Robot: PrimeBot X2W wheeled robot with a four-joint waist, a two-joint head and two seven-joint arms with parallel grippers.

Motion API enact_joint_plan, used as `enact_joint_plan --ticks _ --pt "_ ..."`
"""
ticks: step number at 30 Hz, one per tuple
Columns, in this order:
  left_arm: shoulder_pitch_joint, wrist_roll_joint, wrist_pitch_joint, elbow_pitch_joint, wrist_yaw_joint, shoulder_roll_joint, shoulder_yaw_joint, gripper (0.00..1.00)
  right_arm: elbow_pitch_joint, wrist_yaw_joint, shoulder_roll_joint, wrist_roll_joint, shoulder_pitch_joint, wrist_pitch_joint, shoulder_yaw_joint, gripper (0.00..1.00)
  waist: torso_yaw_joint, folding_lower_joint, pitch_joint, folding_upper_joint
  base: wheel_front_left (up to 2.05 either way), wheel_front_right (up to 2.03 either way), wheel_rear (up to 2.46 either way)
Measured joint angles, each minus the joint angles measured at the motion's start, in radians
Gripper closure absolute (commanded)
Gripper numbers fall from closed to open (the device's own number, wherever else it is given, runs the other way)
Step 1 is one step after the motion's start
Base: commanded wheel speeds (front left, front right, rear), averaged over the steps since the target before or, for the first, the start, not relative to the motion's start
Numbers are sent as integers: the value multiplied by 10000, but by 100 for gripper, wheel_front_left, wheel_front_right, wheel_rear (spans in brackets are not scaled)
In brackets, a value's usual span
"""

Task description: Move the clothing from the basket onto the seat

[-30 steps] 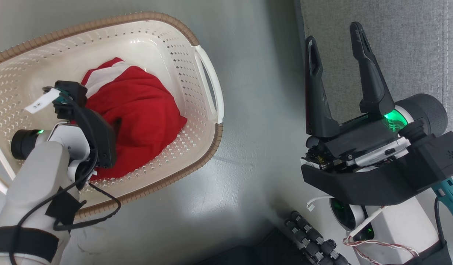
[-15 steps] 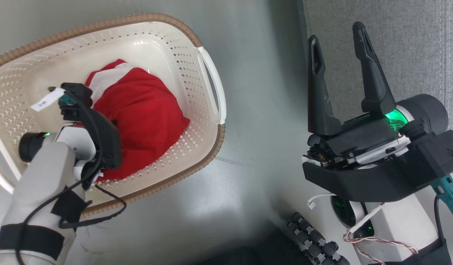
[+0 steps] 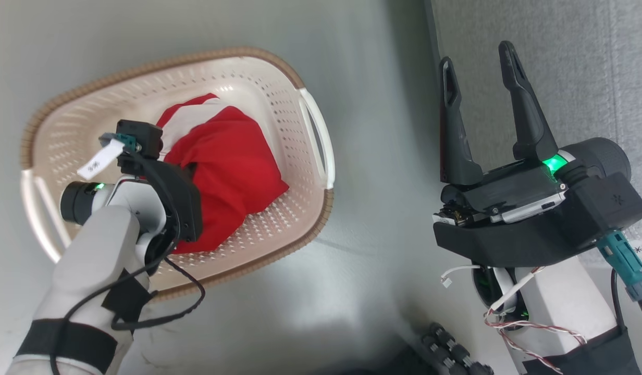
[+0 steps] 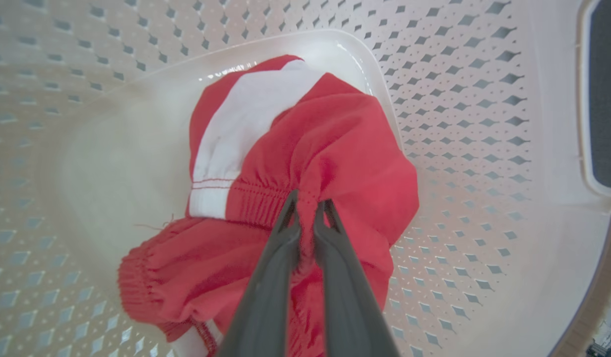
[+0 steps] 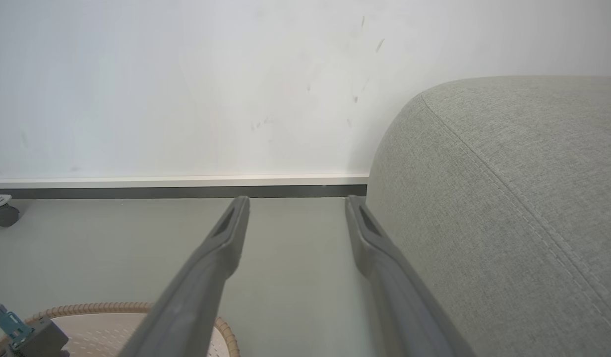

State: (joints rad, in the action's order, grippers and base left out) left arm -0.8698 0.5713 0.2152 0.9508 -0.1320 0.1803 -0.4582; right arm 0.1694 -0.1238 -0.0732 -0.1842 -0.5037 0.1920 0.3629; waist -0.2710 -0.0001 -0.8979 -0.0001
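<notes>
Down on the floor (image 3: 362, 271), head view: basket (image 3: 159, 66) holds the red clothing (image 3: 237, 166), seat (image 3: 560, 67) at right. White tag (image 3: 97, 162) on the left wrist, print too small to read. Right gripper (image 3: 476, 53) gapes wide, empty, beside the seat. Left wrist view: left gripper (image 4: 308, 206) pinched tight on a red fold of clothing, inside the basket. Right wrist view: caster (image 5: 0, 214) near the skirting (image 5: 186, 191).
</notes>
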Motion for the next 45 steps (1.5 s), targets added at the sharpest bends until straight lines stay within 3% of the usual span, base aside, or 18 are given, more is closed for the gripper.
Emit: enact_joint_plan --ticks 15,29,45 --pt "676 -36 -2207 -784 0 -173 -520 100 -1143 155 -560 -10 69 25 -263 0 894 -1 1969 0 0 0 0" --pt "1904 -8 -4182 -1580 0 -224 -341 100 -2011 362 -788 -288 798 -75 -401 0 1726 0 4057 1 0 0 0" --pt "3917 73 -4583 -3137 322 -54 31 100 -2821 629 -1051 -915 2364 -261 -464 0 2431 0 6662 0 0 0 0"
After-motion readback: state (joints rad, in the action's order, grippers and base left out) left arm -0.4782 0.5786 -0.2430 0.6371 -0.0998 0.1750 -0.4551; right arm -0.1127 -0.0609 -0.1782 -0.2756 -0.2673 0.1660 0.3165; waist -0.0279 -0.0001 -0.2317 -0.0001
